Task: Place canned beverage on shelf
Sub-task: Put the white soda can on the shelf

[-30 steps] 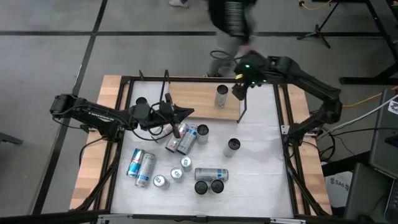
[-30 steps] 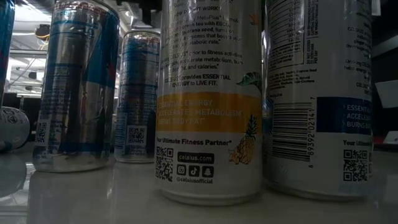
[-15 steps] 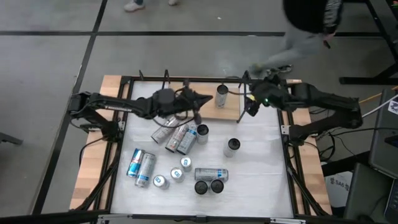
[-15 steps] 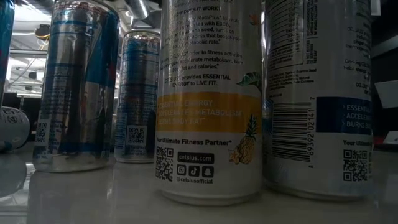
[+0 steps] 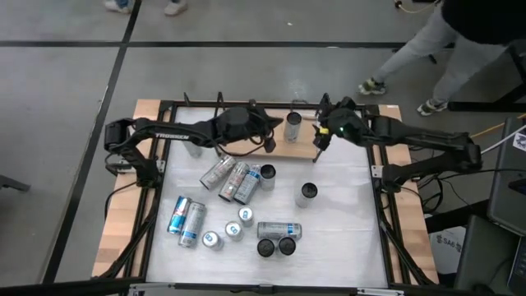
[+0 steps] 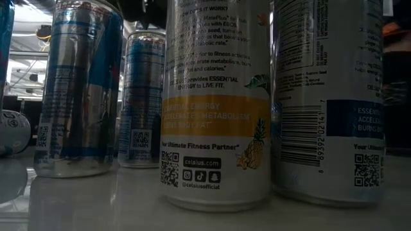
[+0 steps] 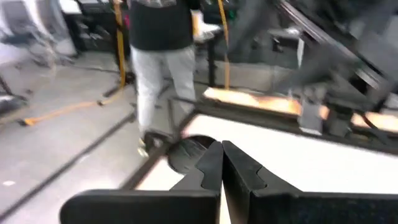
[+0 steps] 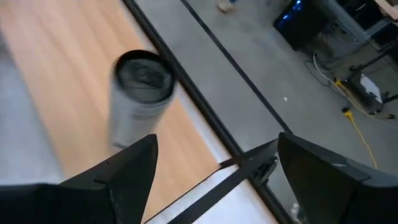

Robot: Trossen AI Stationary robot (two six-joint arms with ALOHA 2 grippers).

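A silver canned beverage [image 5: 293,126] stands upright on the shelf [image 5: 297,150], a light wooden board in a black rod frame at the table's far side. It also shows in the right wrist view as the can [image 8: 142,93] on the wood [image 8: 56,68]. My left gripper [image 5: 269,141] hangs shut and empty just left of the can, its fingers together [image 7: 222,165]. My right gripper [image 5: 319,148] hovers open over the shelf's right end, right of the can. Nothing is between its fingers [image 8: 217,168].
Many more cans crowd the white tabletop: lying ones [image 5: 234,177], an upright one [image 5: 306,193], blue ones [image 5: 185,218] and a near group [image 5: 278,237]. They fill the low view [image 6: 215,102]. A person [image 5: 460,41] walks past the far right corner.
My left gripper has swung toward the far edge and right, up to the shelf, and has stayed shut. My right gripper has come down and toward the near edge beside the shelf's right end, still open. The can has kept still. The person has walked to the right.
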